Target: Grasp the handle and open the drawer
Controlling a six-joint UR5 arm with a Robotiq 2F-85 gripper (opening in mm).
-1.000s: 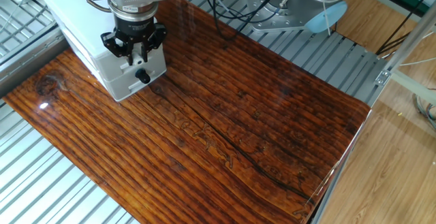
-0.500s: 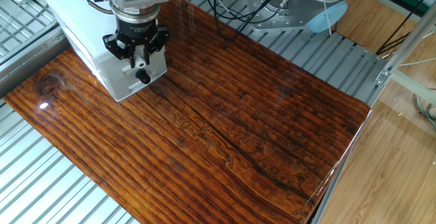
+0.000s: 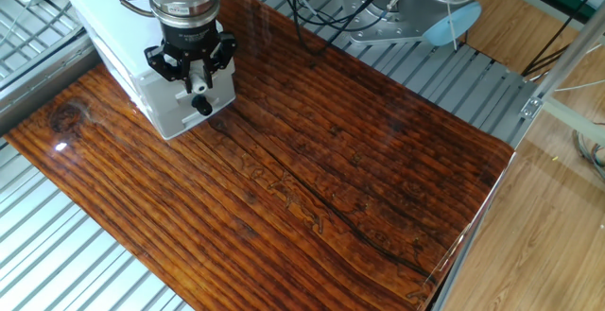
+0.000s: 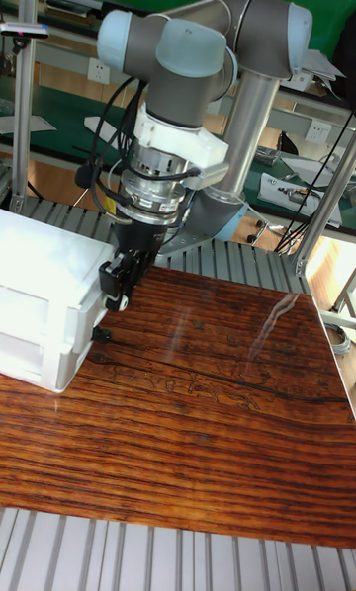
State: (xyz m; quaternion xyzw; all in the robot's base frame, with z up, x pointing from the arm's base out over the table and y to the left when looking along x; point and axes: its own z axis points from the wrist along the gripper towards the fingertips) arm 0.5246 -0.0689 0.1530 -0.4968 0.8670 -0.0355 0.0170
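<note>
Fixed view: drawer looks shut, hand gripping white handle.

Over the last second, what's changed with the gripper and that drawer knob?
The gripper has shifted slightly along the cabinet front toward the back of the table, and the small black handle and white cabinet sit marginally further back too. The gripper holds the white handle just above the black one. The drawer looks closed as before, and the wooden table is unchanged.
</note>
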